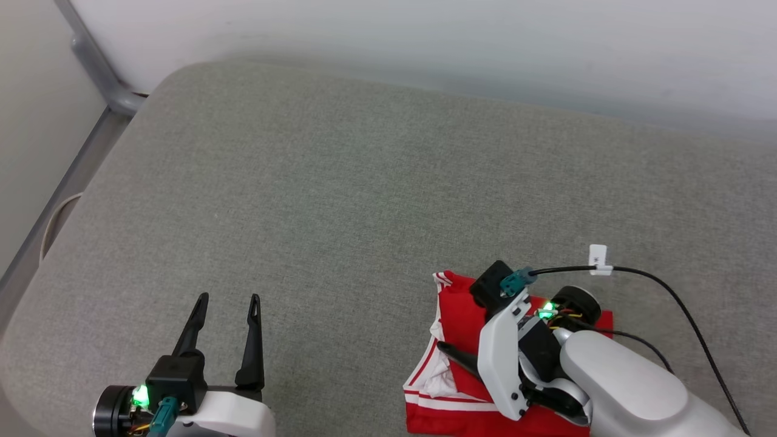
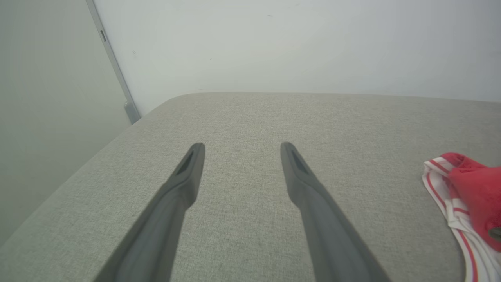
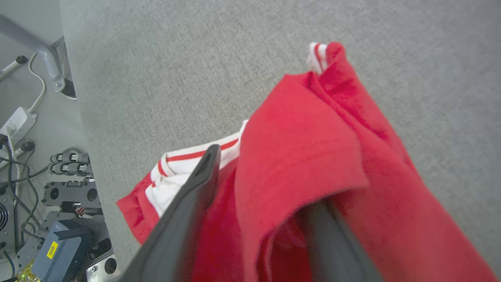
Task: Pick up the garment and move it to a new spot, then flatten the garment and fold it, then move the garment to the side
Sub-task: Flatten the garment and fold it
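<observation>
At the lower right of the head view, the garment is lying bunched on the bench, close to its near edge. Smooth red knit, a soft white sleeve and ribbed red-and-white striped trim are showing among its folds. Seen from the right wrist, the garment is rumpling into a thick rounded flap of fuzzy red cloth, with a striped white cuff peeking out beside it.

The right gripper is reaching into this heap with its fingers standing partly apart. One slim matte dark finger is lying bare over the white trim, while the red flap is draping over the other. The fingers are not pinching any cloth between them. A thin black cable carrying a small white tag is looping from the wrist past the pale glossy forearm.

At the lower left of the head view, the left gripper is hovering over bare bench, its long tapered fingers spreading wide and holding nothing. The bench is showing a padded top of coarse grey-green woven cloth with rounded corners.

Beyond it a plain pale wall is rising, and a grey metal tube is slanting down the upper left corner. At the lower left of the right wrist view, dark electronic boxes are sitting on the floor.
</observation>
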Controlling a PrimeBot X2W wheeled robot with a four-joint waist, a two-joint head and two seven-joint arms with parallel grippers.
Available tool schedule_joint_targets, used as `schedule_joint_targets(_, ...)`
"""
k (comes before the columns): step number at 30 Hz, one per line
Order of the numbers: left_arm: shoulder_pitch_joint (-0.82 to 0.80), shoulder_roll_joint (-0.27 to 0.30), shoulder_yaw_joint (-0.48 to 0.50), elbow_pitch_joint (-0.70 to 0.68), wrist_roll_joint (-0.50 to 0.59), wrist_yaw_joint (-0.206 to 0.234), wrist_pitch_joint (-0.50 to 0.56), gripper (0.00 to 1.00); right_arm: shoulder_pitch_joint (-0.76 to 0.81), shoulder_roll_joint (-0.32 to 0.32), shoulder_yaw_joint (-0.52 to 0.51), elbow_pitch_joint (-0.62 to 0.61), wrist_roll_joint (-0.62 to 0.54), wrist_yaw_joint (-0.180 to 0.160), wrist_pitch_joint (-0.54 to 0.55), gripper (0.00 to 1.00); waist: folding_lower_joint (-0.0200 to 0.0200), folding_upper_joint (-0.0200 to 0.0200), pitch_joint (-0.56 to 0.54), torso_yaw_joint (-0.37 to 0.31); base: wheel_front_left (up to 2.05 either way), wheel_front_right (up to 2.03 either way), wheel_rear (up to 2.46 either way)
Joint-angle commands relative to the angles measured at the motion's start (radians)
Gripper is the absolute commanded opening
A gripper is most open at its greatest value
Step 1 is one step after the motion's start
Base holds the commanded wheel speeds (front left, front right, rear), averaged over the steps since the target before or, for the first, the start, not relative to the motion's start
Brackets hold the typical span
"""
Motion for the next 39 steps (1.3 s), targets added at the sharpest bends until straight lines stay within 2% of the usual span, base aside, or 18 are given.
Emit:
schedule_joint_targets(1,0.007,0.0,0.002,0.002,-0.002,-0.003,-0.004,1.0,-0.014,-0.015,-0.001,-0.014,0.009,-0.001,-0.028,1.0,-0.0001,0.0,-0.012,-0.01,0.0,0.0,0.0)
schedule_joint_targets(5,0.021,0.002,0.009,0.006,0.003,-0.006,-0.004,1.0,0.016,-0.061,-0.032,-0.089,0.025,-0.001,-0.114,1.0,-0.0001,0.0,-0.038,-0.033,0.0,0.0,0.0)
schedule_joint_targets(9,0.033,0.007,0.018,0.004,0.007,-0.005,-0.004,1.0,0.057,-0.117,-0.111,-0.161,0.001,-0.001,-0.19,1.0,-0.0001,0.0,-0.063,-0.061,0.0,0.0,0.0)
schedule_joint_targets(14,0.052,0.012,0.026,0.001,0.009,-0.006,-0.004,1.0,0.124,-0.147,-0.278,-0.212,-0.072,-0.001,-0.282,1.0,-0.0001,0.0,-0.086,-0.097,0.0,0.0,0.0)
schedule_joint_targets(18,0.069,0.013,0.028,-0.004,0.011,-0.006,-0.004,1.0,0.2,-0.128,-0.431,-0.226,-0.173,-0.001,-0.362,1.0,-0.0001,0.0,-0.1,-0.12,0.0,0.0,0.0)
schedule_joint_targets(23,0.08,0.014,0.027,-0.004,0.014,-0.004,-0.004,1.0,0.308,-0.068,-0.632,-0.24,-0.318,-0.001,-0.461,1.0,-0.0001,0.0,-0.116,-0.139,0.0,0.0,0.0)
schedule_joint_targets(29,0.088,0.016,0.027,-0.013,0.017,-0.001,-0.004,1.0,0.429,0.046,-0.837,-0.293,-0.51,-0.001,-0.571,1.0,-0.0001,0.0,-0.129,-0.158,0.0,0.0,0.0)
schedule_joint_targets(34,0.099,0.018,0.021,-0.02,0.02,0.0,-0.004,1.0,0.52,0.147,-0.939,-0.363,-0.63,-0.001,-0.612,1.0,-0.0001,0.0,-0.139,-0.166,0.0,0.0,0.0)
schedule_joint_targets(39,0.108,0.018,0.016,-0.031,0.023,0.003,-0.004,1.0,0.605,0.212,-1.0,-0.427,-0.672,-0.001,-0.621,1.0,-0.0001,0.0,-0.151,-0.169,0.0,0.0,0.0)
